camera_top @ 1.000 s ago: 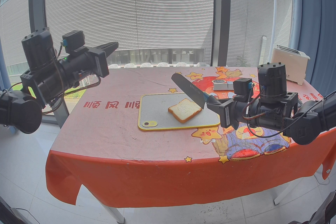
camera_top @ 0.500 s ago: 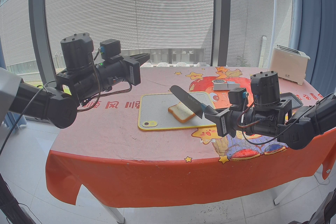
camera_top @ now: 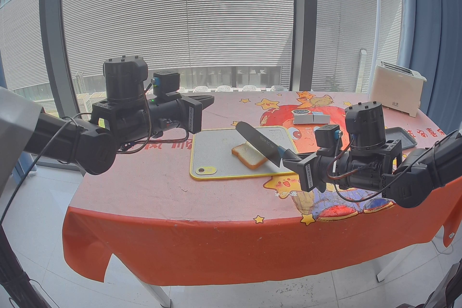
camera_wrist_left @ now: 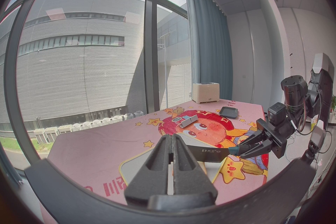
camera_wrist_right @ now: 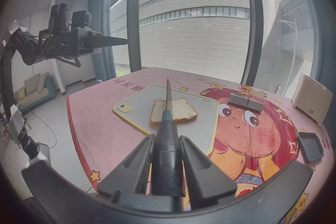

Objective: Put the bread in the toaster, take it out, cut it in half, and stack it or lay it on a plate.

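My right gripper (camera_top: 288, 157) pinches the handle of a knife (camera_top: 257, 138), with the fingers pressed on both sides of it. The blade points away from me and lies over the middle of the bread (camera_top: 248, 156). I cannot tell if the edge touches the slice. The bread is one whole slice and lies flat on a grey cutting board (camera_top: 214, 150) with a yellow rim.

My left gripper (camera_top: 207, 100) has its fingers pressed together and holds nothing. It hangs above the table (camera_top: 144, 179), beside the far left corner of the board and apart from it.

A small dark tray (camera_top: 404, 135) sits on the table near my right arm. The cream toaster (camera_top: 398, 86) stands at the far right corner of the table, well apart from the board. Between the toaster and the board lies a small grey block (camera_top: 308, 118).

An orange cloth with a cartoon print covers the table. Behind it are big windows (camera_top: 192, 10), and on the right hangs a blue curtain (camera_top: 433, 10).
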Tool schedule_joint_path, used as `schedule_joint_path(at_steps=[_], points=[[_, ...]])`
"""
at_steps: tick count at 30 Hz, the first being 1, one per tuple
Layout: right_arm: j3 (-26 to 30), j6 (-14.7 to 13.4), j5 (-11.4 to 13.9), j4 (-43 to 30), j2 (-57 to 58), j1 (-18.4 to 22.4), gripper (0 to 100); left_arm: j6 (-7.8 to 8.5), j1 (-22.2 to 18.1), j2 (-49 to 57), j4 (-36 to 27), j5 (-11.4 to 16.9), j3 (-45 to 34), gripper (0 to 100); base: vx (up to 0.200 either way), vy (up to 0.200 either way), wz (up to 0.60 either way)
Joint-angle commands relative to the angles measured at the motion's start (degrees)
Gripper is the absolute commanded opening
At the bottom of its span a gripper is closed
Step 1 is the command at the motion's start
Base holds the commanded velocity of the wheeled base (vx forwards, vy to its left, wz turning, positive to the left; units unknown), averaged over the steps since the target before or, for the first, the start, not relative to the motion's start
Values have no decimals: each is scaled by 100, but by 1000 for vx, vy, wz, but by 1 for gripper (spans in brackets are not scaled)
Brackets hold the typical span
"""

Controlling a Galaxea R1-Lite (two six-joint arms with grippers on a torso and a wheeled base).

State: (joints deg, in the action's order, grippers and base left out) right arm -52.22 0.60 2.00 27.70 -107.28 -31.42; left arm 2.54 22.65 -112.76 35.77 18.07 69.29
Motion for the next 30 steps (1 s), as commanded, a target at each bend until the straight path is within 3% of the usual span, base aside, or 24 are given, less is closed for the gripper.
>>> schedule_joint_path(at_steps=[1,9,20,24,30], points=[[46,2,2,-1,75,-40,0,-7,47,422,-228,-31,-12,0,200,0,0],[72,2,2,-10,119,-40,0,-7,38,378,299,-49,-311,0,25,0,0],[230,2,29,-28,532,-128,0,10,266,369,317,-5,-478,0,0,0,0],[248,107,46,-28,515,-49,0,124,354,149,308,-5,-425,0,0,0,0],[274,125,319,-28,506,-14,0,142,468,-176,308,-49,-126,0,0,0,0]])
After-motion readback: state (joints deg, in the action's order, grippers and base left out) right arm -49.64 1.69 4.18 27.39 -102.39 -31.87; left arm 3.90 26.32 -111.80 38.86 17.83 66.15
